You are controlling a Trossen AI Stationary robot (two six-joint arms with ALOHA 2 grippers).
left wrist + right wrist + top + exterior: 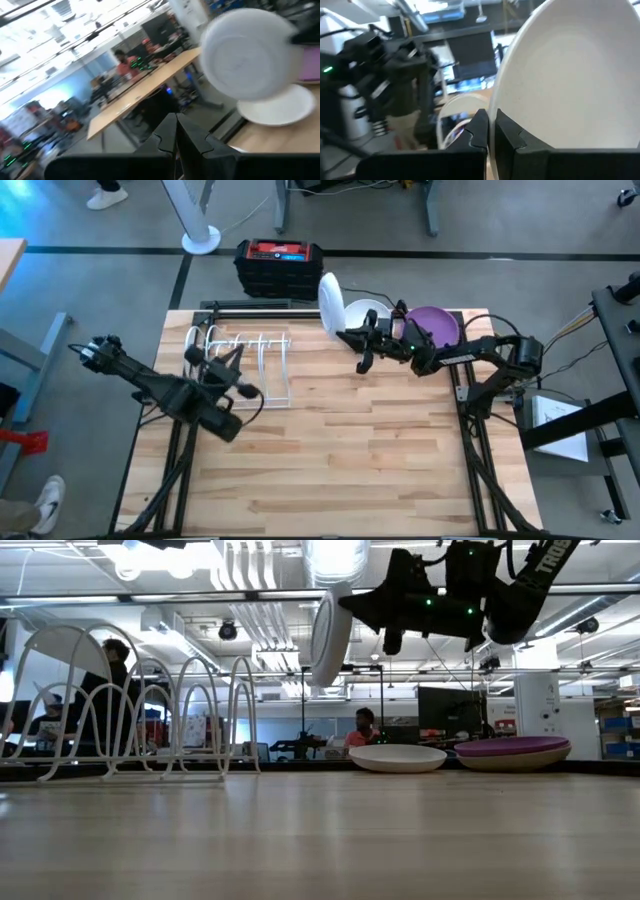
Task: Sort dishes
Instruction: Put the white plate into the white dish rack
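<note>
The wire rack [240,365] stands empty, so the sorting looks barely begun. The right tool [347,333] grips a white plate [331,303] by its rim, holding it on edge in the air above the counter [350,470]. A white bowl [398,757] and a purple dish [512,751] wait at the far edge. The left tool [228,367] hovers at the rack, fingers pressed together.

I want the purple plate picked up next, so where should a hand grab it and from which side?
Take the purple plate by its rim, ideally the edge facing away from the white bowl. It lies flat and shallow at the table's far right corner, so only the thin raised rim gives something to pinch. The right hand, shut on a white plate, must set that down first.
</note>
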